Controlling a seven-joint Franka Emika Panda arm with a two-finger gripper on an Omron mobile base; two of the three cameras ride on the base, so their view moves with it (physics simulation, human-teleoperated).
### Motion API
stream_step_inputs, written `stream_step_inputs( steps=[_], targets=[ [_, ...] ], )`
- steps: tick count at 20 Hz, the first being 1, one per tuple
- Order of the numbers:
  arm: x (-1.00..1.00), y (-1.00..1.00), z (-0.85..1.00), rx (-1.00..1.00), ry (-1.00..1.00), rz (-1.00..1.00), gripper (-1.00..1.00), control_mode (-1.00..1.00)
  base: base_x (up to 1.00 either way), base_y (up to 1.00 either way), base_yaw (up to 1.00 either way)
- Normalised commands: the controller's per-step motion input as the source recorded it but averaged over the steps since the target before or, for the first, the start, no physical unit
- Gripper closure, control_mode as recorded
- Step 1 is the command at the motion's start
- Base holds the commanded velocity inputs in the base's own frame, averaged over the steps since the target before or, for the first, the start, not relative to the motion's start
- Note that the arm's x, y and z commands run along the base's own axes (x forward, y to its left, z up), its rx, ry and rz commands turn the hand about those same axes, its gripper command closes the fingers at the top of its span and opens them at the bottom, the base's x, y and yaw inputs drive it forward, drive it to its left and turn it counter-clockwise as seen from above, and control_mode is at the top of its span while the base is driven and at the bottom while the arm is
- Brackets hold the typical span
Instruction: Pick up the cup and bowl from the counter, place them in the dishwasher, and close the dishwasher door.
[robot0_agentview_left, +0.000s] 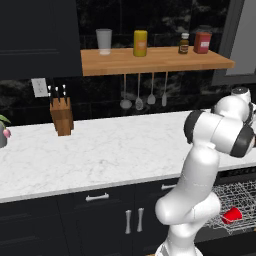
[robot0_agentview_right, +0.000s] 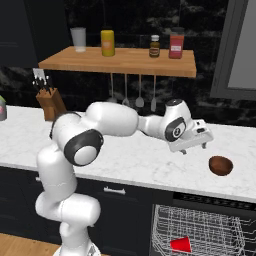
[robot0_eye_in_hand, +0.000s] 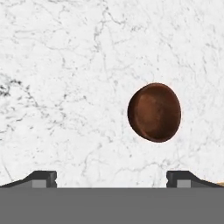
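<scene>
A kitchen: marble counter (robot0_agentview_left: 100, 150), knife block (robot0_agentview_left: 62, 116), hanging utensils (robot0_agentview_left: 145, 92), probably a dishwasher (robot0_agentview_right: 200, 227).

A brown wooden wall shelf (robot0_agentview_right: 120, 61) hangs against the dark, glossy back wall (robot0_agentview_left: 150, 15), above and behind the gripper (robot0_agentview_right: 200, 142). It carries a pale grey tumbler (robot0_agentview_left: 104, 41), a yellow jar (robot0_agentview_left: 140, 43), a small dark bottle (robot0_agentview_left: 184, 43) and a red canister (robot0_agentview_left: 202, 42). Metal utensils (robot0_agentview_left: 145, 92) hang beneath it. Far to the gripper's left a wooden knife block (robot0_agentview_left: 62, 116) stands below a wall outlet (robot0_agentview_left: 39, 87). A grey-framed panel (robot0_agentview_right: 240, 50) rises up to its right. Dark cabinets (robot0_agentview_left: 100, 220) with silver handles sit lower down, above a strip of wooden floor (robot0_agentview_right: 20, 246).
</scene>
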Motion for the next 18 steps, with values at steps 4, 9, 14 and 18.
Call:
stream_step_inputs(
  steps=[4, 9, 14, 18],
  targets=[
    [0.25, -0.34, -0.15, 0.03, 0.0, -0.01, -1.0, -1.0, 0.0, 0.0, 0.0],
    [0.23, -0.38, -0.12, 0.08, 0.0, 0.0, -1.0, -1.0, 0.0, 0.0, 0.0],
    [0.2, -0.14, -0.14, 0.05, 0.0, 0.0, -1.0, -1.0, 0.0, 0.0, 0.0],
    [0.12, -0.06, -0.21, 0.01, 0.0, 0.0, -1.0, -1.0, 0.0, 0.0, 0.0]
  ],
)
